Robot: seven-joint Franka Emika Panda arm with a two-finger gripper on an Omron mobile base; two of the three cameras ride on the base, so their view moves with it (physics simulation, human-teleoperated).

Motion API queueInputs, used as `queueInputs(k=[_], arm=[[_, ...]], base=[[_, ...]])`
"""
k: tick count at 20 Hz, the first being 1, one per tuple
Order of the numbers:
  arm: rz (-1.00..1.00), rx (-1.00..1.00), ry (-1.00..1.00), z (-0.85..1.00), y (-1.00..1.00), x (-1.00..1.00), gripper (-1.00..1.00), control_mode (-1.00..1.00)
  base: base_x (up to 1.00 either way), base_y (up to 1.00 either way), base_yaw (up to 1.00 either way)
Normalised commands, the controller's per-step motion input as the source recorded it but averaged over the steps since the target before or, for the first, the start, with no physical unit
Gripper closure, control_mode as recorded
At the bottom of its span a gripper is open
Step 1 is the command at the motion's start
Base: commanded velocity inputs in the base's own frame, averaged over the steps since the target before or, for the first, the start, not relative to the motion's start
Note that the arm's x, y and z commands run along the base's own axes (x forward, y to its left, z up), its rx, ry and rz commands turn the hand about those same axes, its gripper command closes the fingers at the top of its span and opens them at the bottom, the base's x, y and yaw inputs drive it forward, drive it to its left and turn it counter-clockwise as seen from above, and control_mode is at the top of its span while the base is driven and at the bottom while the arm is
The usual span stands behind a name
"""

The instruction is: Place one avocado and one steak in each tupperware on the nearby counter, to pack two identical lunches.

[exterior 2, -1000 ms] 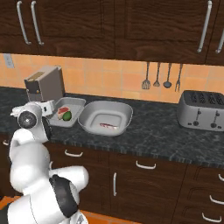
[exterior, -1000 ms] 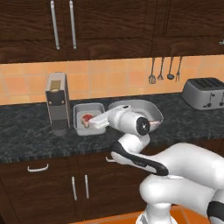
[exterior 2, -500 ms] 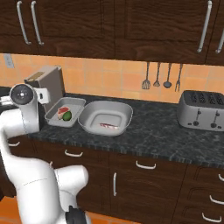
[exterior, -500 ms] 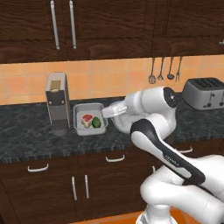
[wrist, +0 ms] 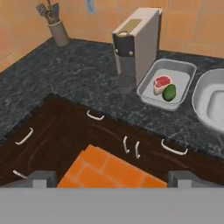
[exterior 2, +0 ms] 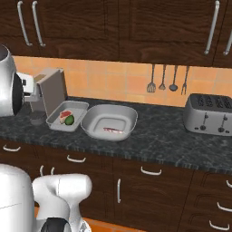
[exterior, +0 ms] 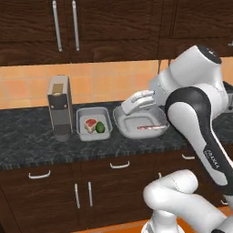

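A steak [exterior: 90, 123] and an avocado [exterior: 100, 127] lie in the small rectangular tupperware [exterior: 93, 122]. The oval tupperware [exterior: 140, 121] holds one steak [exterior: 152, 128]. The gripper [wrist: 111, 178] stands wide, empty

Rectangular tupperware [exterior 2: 78, 107] holds steak [exterior 2: 65, 114], avocado [exterior 2: 69, 120]; oval tupperware [exterior 2: 130, 117] holds steak strip [exterior 2: 112, 130].

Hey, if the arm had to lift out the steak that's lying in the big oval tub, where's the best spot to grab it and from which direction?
Probably straight down from above, pinching across the narrow width near the middle. The steak lies flat as a thin strip on the floor of the oval tub, whose raised walls block a sideways approach. How thick the steak is cannot be judged.
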Motion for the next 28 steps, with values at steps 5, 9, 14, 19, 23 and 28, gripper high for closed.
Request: queueInputs(k=[5,9,14,19,23,28], arm=[[0.00,-0.01,-0.05,-0.24,-0.14,-1.00,-1.00,-1.00],[0.00,0.00,-0.15,-0.02,-0.36,-1.00,-1.00,-1.00],[0.00,0.03,-0.16,0.00,-0.55,-1.00,-1.00,-1.00],[0.00,0.01,-0.03,0.00,-0.11,-0.20,-1.00,1.00],[0.00,0.00,0.00,0.00,0.00,0.00,-1.00,1.00],[0.00,0.00,0.00,0.00,0.00,0.00,-1.00,1.00]], base=[[0.00,0.00,0.00],[0.00,0.00,0.00],[0.00,0.00,0.00],[-0.55,-0.42,0.00],[-0.68,-0.57,0.00],[-0.43,-0.91,0.00]])
